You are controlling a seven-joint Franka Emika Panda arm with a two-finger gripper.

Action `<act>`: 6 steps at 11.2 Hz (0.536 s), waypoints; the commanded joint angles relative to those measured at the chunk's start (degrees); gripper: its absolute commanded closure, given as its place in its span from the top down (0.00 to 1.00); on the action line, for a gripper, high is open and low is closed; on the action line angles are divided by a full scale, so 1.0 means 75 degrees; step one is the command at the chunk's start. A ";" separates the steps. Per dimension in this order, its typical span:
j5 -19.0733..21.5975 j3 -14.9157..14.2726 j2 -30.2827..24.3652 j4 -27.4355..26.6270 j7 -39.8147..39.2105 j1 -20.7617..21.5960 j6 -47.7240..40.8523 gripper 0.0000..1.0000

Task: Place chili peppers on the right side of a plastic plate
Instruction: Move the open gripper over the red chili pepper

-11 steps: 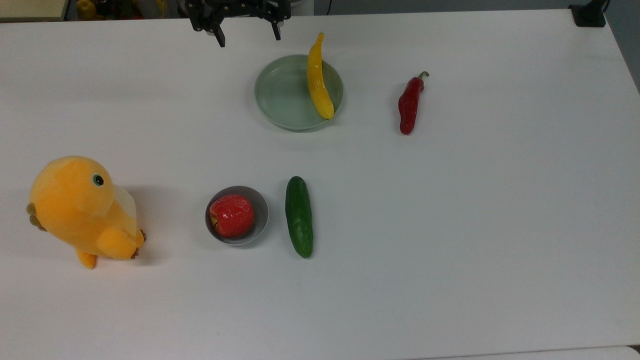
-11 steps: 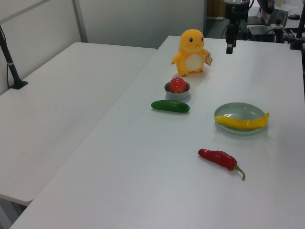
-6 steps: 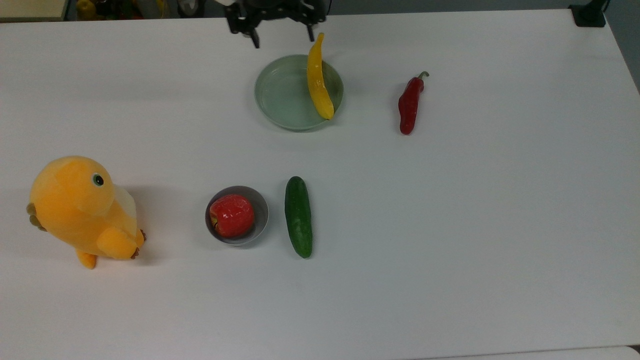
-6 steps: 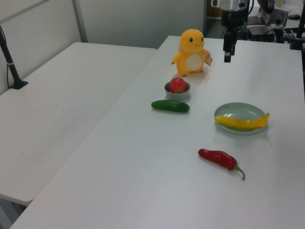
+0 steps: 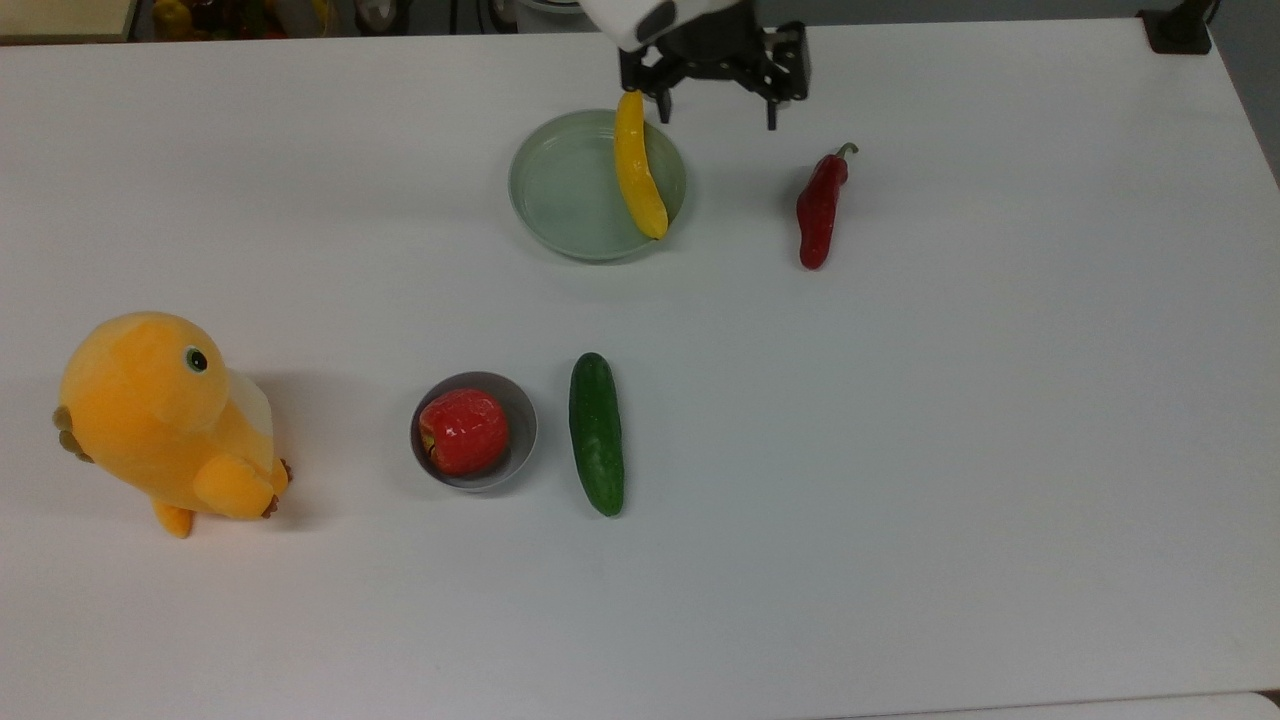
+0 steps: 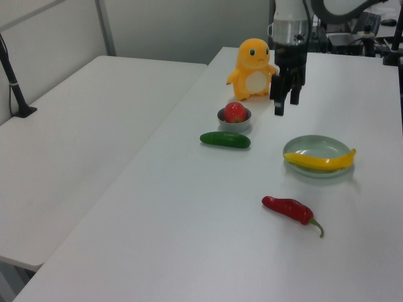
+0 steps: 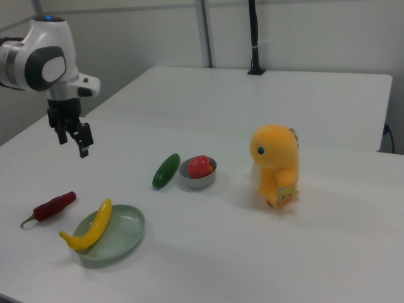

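The dark red chili with its curled green stem lies on the white table, apart from the pale green plate and on the top view's right of it. A long yellow curved fruit rests across the plate's rim. My gripper hangs open and empty above the table at the far edge, between the plate and the chili's stem end. In the left view the gripper is beyond the plate and the chili. In the right view the gripper hovers above the chili and the plate.
A green cucumber lies beside a small grey bowl holding a red apple. An orange plush toy stands at the top view's left. White table surface stretches right of and in front of the chili.
My gripper has travelled towards the top view's right along the far edge, from behind the plate's left side to between the plate and the chili, and come lower. Nothing else moved.
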 commanded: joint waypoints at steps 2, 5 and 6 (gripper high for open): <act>0.0091 -0.0016 0.0143 -0.0631 0.0617 0.0705 0.0356 1.00; -0.0049 -0.0004 0.0563 -0.1020 0.1156 0.1221 0.0790 1.00; -0.0061 0.0007 0.0716 -0.1032 0.1168 0.1257 0.0883 1.00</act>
